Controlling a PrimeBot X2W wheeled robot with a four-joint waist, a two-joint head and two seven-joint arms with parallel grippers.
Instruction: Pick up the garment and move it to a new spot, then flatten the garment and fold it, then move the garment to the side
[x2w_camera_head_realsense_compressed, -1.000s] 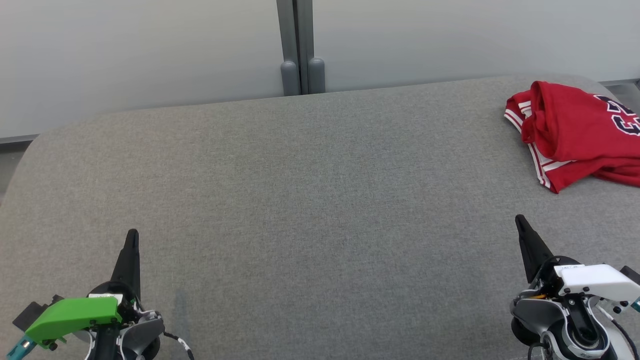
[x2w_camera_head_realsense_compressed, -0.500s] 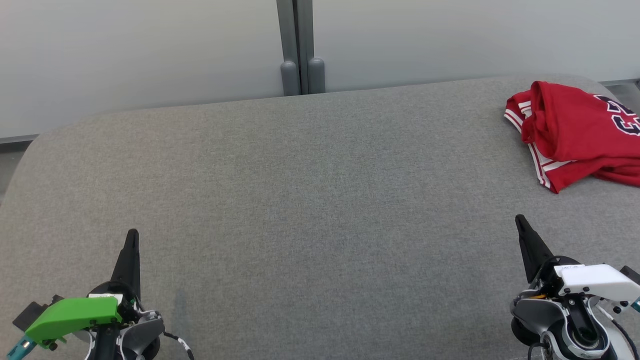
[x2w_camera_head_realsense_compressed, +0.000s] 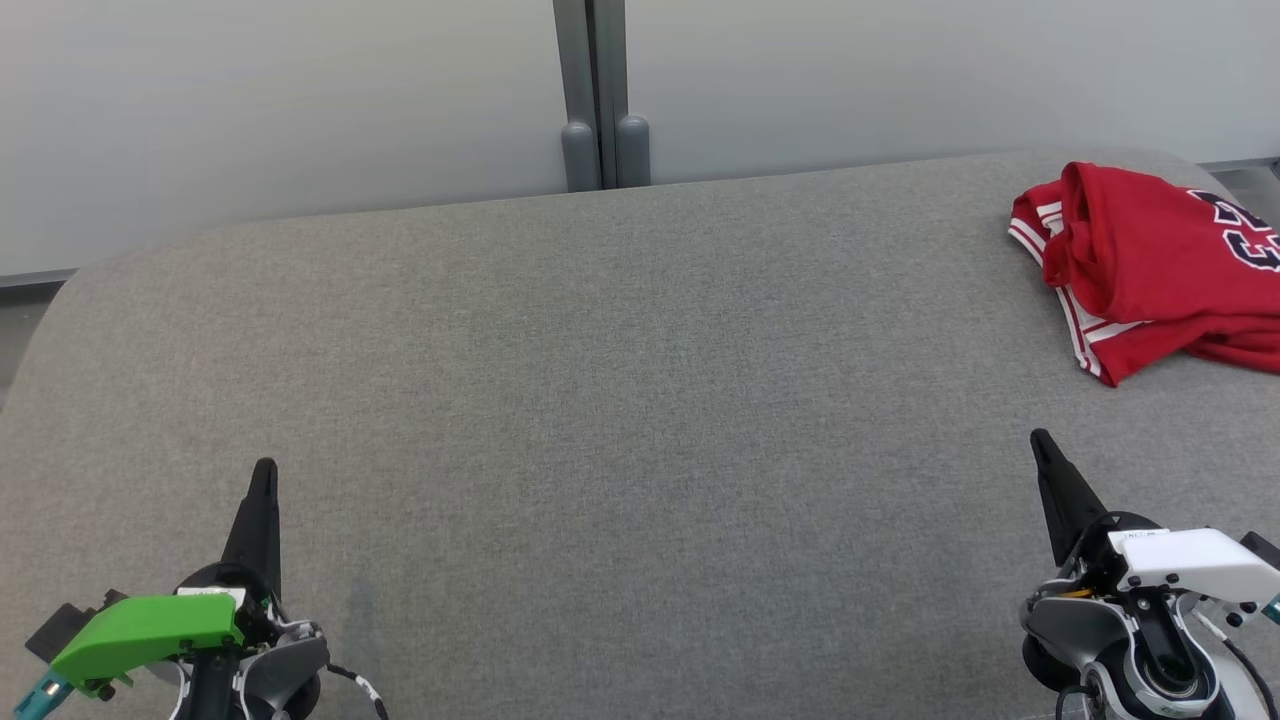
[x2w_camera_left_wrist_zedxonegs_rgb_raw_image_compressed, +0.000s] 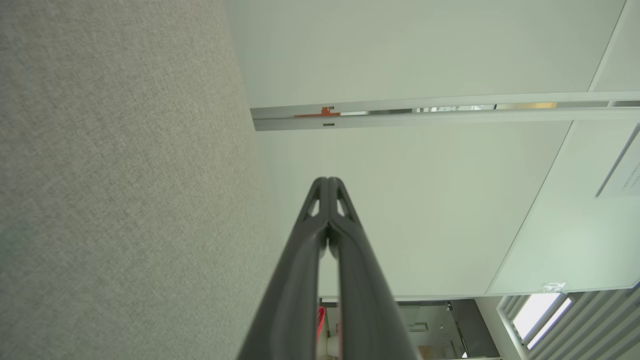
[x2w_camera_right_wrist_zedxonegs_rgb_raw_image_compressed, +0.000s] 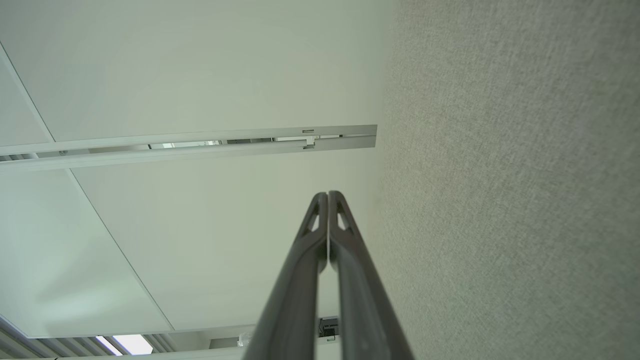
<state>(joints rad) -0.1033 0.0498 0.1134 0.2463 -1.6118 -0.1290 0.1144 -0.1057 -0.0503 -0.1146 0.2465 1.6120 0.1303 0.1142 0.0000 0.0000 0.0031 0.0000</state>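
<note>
Grey woven upholstery (x2w_camera_head_realsense_compressed: 640, 400) spreads wide across the head view, a padded surface with rounded far corners. Behind it stand pale wall panels (x2w_camera_head_realsense_compressed: 300, 100), joined by a grey post (x2w_camera_head_realsense_compressed: 600, 90).

A red basketball jersey (x2w_camera_head_realsense_compressed: 1150, 270) lies crumpled at the far right corner of the surface and is cut off by the picture's right edge. It has white and dark stripes along its hems and part of a dark, white-edged number.

At the lower left the left gripper (x2w_camera_head_realsense_compressed: 264, 468) points away from the robot. Its 2 dark fingers are pressed together into a single spike with nothing between them, below a green wrist cover (x2w_camera_head_realsense_compressed: 140, 630). At the lower right the right gripper (x2w_camera_head_realsense_compressed: 1040, 438) does the same under a white cover (x2w_camera_head_realsense_compressed: 1190, 560). Its 2 fingers meet at the tips and are empty.

Both wrist views confirm the tips touching, with the grey fabric to one side and the pale panels beyond. The jersey lies well apart from both grippers, nearer the right one.
</note>
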